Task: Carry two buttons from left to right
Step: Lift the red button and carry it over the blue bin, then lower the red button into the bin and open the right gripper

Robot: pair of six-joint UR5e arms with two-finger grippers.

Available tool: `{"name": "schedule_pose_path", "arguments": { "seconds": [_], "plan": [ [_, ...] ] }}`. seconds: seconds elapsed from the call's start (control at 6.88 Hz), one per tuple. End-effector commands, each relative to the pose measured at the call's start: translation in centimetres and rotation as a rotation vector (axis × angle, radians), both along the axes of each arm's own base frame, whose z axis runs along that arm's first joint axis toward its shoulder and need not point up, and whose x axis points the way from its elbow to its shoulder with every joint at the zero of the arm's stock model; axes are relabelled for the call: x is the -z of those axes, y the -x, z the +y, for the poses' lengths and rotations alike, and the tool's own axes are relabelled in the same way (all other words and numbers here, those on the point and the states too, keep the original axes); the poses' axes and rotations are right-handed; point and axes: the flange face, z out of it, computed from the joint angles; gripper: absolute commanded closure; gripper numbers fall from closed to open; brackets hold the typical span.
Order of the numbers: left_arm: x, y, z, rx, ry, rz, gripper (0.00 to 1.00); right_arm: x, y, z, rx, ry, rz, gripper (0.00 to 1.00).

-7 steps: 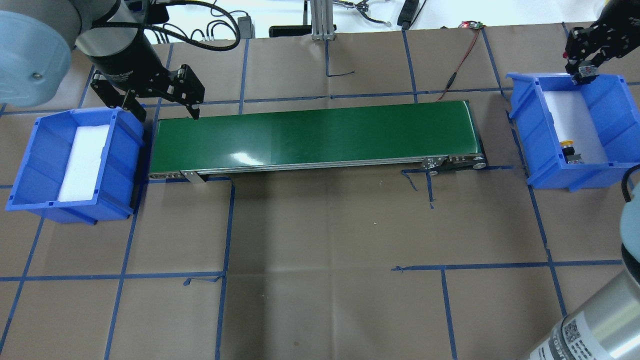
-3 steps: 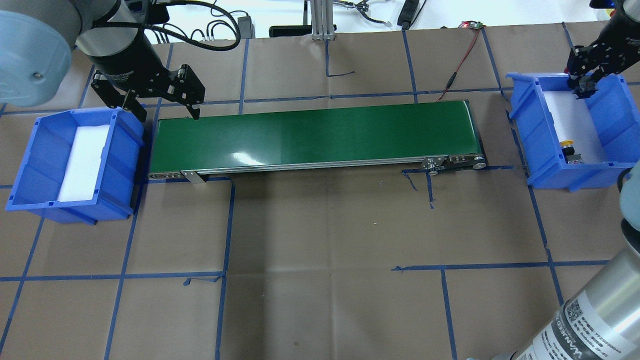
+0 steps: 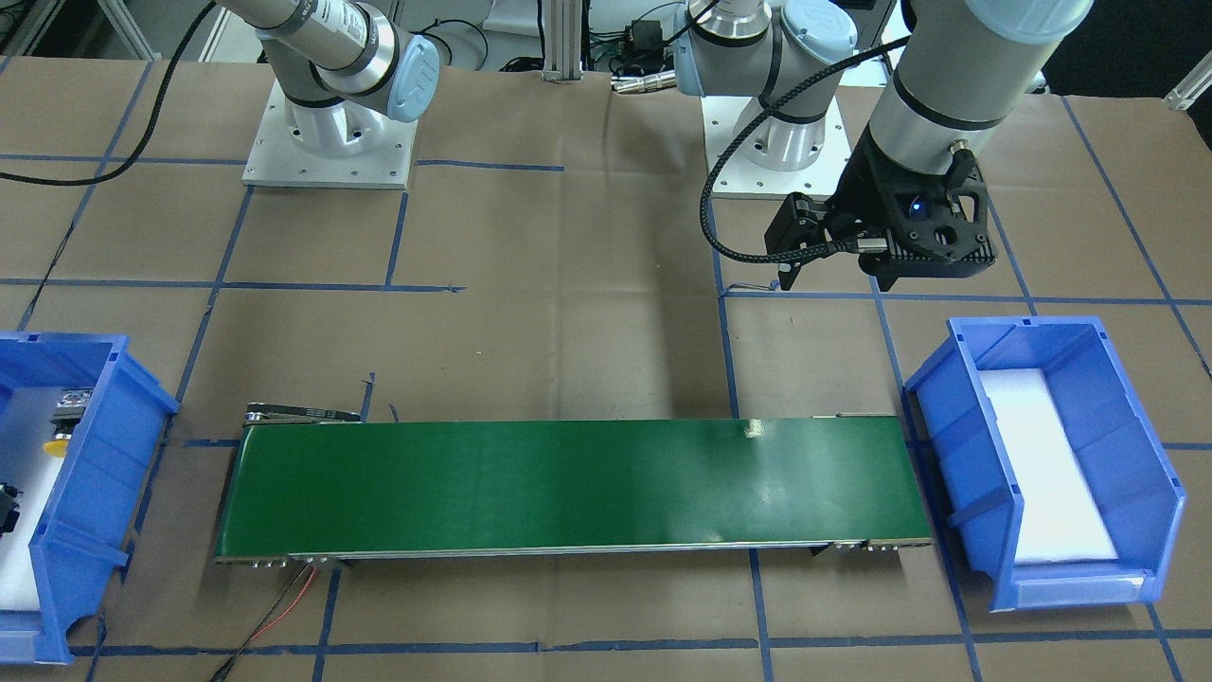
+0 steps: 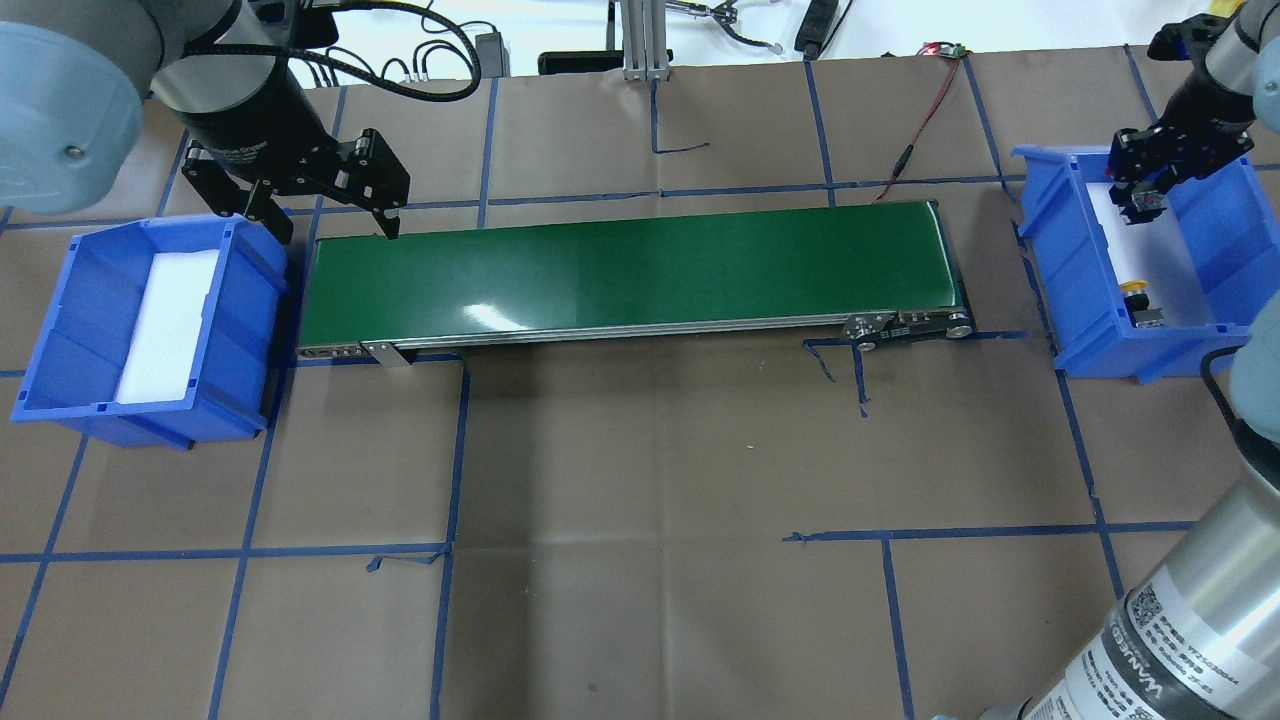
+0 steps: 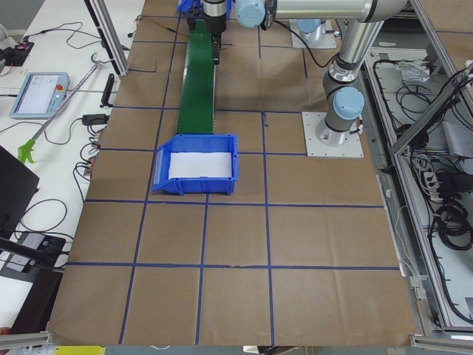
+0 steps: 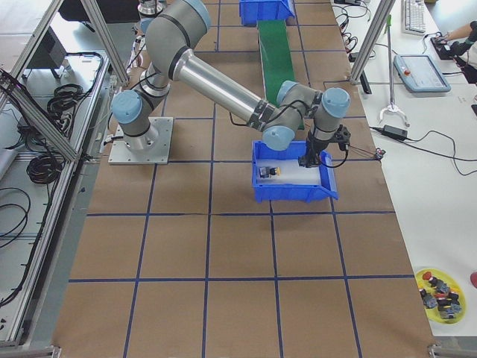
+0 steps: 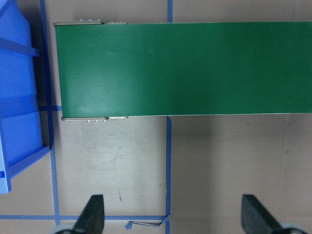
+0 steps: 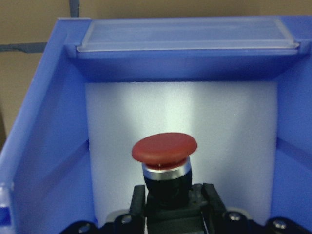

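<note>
Front-facing view: the left gripper [image 3: 835, 275] hangs high near the left end of the conveyor belt [image 3: 568, 488], its jaws spread wide and holding nothing. The left bin [image 3: 1163, 493] sits at the table's left edge. In the right bin [image 3: 104, 445], at the table's right edge, the yellow button [image 3: 59, 439] lies on white foam.

Overhead view: the right gripper [image 4: 1145, 200] has moved. A second ago it was up at the right bin's far rim; now it is down inside the bin, over the far end of the foam and closer to the belt-side wall. The yellow button lies at the bin's near end, where it was before. The left gripper has not shifted either.

Exterior left view: the left bin is near the camera and the belt runs away behind it. The grippers are too small here to judge.

Exterior right view: the right gripper reaches down into the right bin, well apart from the yellow button.

Left wrist view: two fingertips [image 7: 92, 214] stand far apart over brown paper, with the belt's end ahead.

Right wrist view: the jaws are closed on the black body of the red button [image 8: 165, 147] — cap up, above the foam pad [image 8: 219, 122] between blue walls.
</note>
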Motion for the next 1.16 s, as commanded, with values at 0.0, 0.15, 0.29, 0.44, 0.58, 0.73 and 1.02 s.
{"name": "schedule_pose_path", "arguments": {
  "seconds": [0.0, 0.15, 0.29, 0.44, 0.58, 0.73, 1.02],
  "plan": [
    [0.0, 0.0, 0.0, 0.0, 0.0, 0.0, 0.0, 2.5, 0.2, 0.8, 0.015, -0.037, -0.018, 0.94],
    [0.0, 0.0, 0.0, 0.0, 0.0, 0.0, 0.0, 3.5, 0.8, 1.2, 0.026, -0.051, -0.027, 0.94],
    [0.0, 0.0, 0.0, 0.0, 0.0, 0.002, 0.0, 3.6, 0.8, 1.2, 0.027, -0.054, -0.026, 0.91],
    [0.0, 0.0, 0.0, 0.0, 0.0, 0.002, 0.0, 3.6, 0.8, 1.2, 0.027, -0.054, -0.026, 0.72],
    [0.0, 0.0, 0.0, 0.0, 0.0, 0.0, 0.0, 3.7, 0.8, 1.1, 0.029, -0.051, -0.032, 0.31],
    [0.0, 0.1, 0.0, 0.002, 0.0, 0.0, 0.0, 3.6, 0.9, 0.8, 0.028, -0.037, -0.035, 0.02],
    [0.0, 0.0, 0.0, 0.0, 0.0, 0.0, 0.0, 2.6, 0.9, 0.6, 0.028, -0.021, -0.027, 0.01]
  ]
}}
